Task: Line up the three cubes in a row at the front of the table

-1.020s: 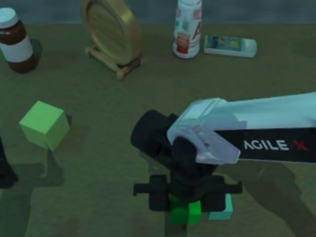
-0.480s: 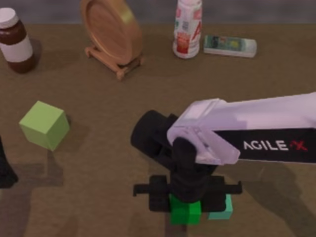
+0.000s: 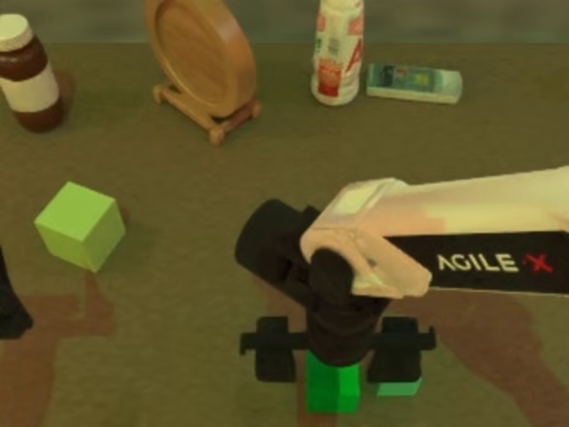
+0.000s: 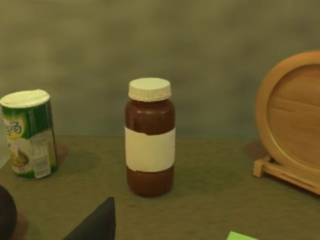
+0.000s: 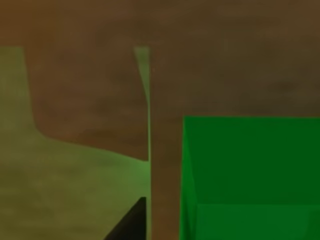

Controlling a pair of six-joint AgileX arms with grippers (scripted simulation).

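Three cubes were seen from above on the bench [image 3: 178, 267]: the pale yellow-green cube [image 3: 80, 225] at the left, well apart from the bright green cube [image 3: 333, 389] and the teal cube [image 3: 397, 387] at the front edge. The right claw [image 3: 336, 356] was spread wide over the bright green cube, gripping nothing. The left wrist view showed a brown jar [image 4: 149, 137] and a green can [image 4: 28, 133], while the left claw's state could not be told.
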